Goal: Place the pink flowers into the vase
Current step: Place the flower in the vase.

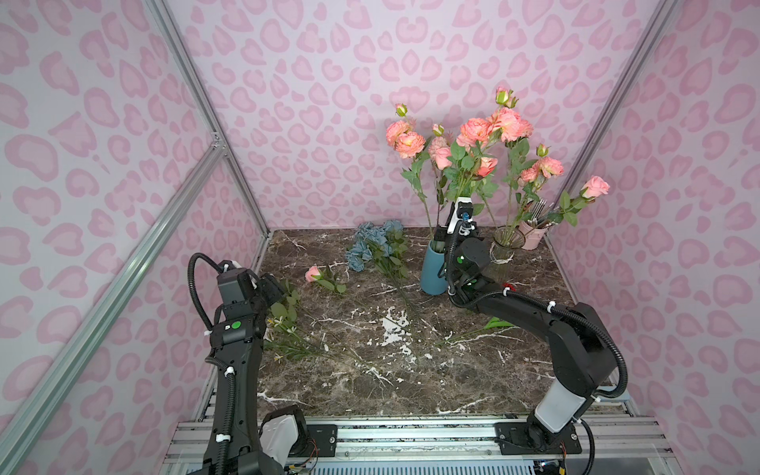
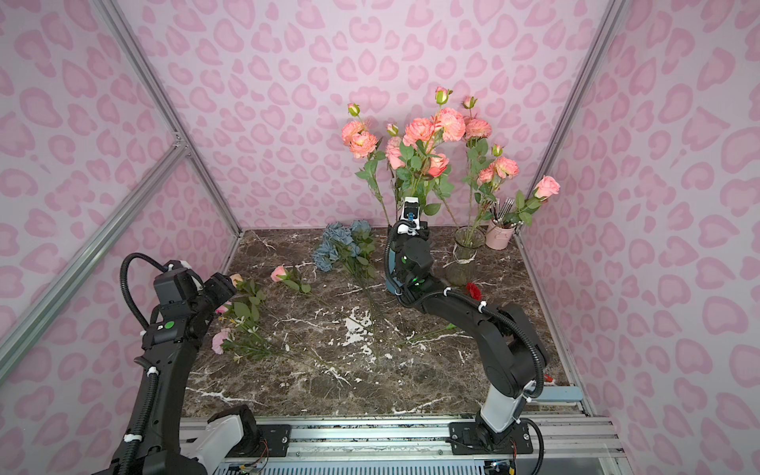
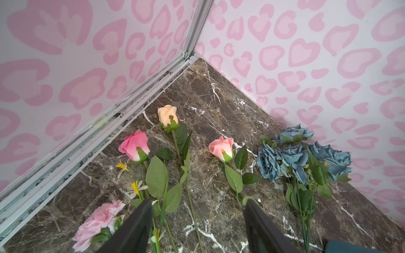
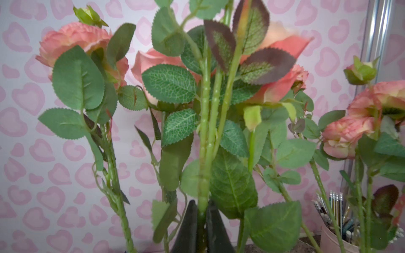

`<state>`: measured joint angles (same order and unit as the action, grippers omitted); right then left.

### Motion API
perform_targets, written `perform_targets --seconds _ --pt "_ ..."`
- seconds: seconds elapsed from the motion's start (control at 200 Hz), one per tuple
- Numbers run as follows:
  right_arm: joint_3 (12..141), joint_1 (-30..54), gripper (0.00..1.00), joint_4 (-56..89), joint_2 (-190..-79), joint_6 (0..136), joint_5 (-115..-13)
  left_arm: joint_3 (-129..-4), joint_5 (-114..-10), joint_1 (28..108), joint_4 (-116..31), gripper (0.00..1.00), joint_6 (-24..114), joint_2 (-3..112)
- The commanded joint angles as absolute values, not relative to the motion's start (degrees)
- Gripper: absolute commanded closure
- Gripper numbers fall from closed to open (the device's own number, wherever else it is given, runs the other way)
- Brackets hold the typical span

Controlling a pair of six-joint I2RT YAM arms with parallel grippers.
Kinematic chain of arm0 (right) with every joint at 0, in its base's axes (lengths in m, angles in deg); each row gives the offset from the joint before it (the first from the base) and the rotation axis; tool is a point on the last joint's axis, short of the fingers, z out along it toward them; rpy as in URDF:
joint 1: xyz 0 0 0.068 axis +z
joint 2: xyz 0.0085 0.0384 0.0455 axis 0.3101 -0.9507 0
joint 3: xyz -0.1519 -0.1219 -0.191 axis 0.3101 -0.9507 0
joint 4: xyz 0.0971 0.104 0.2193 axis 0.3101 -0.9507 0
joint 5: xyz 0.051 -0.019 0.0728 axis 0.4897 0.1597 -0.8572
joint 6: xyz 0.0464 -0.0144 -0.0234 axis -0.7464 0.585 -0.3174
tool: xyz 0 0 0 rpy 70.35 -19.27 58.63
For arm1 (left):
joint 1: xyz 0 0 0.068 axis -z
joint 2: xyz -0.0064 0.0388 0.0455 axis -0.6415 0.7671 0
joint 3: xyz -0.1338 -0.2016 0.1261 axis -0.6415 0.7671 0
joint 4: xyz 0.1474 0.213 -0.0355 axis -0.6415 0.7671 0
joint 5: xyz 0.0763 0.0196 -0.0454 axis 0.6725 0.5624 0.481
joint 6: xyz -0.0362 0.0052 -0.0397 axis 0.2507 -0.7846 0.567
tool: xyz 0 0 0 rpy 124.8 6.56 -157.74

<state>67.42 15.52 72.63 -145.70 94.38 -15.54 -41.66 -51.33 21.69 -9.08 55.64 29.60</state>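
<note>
Several pink flowers (image 1: 479, 131) stand upright at the back of the worktop (image 1: 370, 370), some over a teal vase (image 1: 432, 275), others in a glass vase (image 1: 503, 255) just beside it. The right pincer (image 4: 202, 203) is clamped on green stems of the bunch above the teal vase; the arm hides their lower ends. The left pincer (image 3: 197, 202) hangs with jaws apart over loose stems lying at the worktop's left, two pink roses (image 3: 133, 144) among them.

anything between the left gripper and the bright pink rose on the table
Yes, a little greenery. The open left gripper hovers near the pink rose. Only a big leaf and a thin yellow-flowered sprig lie on the table between the fingertips and the bloom.
</note>
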Motion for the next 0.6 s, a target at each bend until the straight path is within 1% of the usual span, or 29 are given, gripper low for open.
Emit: perform_targets --seconds 0.0,0.13,0.29,0.465,0.595 --pt "67.1 15.6 1.00 72.8 -146.6 91.3 -15.7 -41.8 -51.4 21.6 -11.7 0.31 55.3 29.6" --pt "66.5 16.0 1.00 72.0 -147.5 90.4 -15.2 -41.7 -51.3 21.6 -11.7 0.30 55.3 29.5" --pt "65.9 16.8 0.84 71.0 -147.4 89.9 -14.4 -41.8 -51.0 21.6 -11.5 0.28 55.4 29.5" --pt "65.5 17.3 0.74 68.8 -145.5 88.9 -13.6 -41.8 -51.0 21.6 -11.4 0.25 55.4 29.5" --pt "65.5 18.0 0.70 64.9 -143.3 87.7 -12.7 -41.8 -50.9 21.6 -11.3 0.24 55.4 29.5"
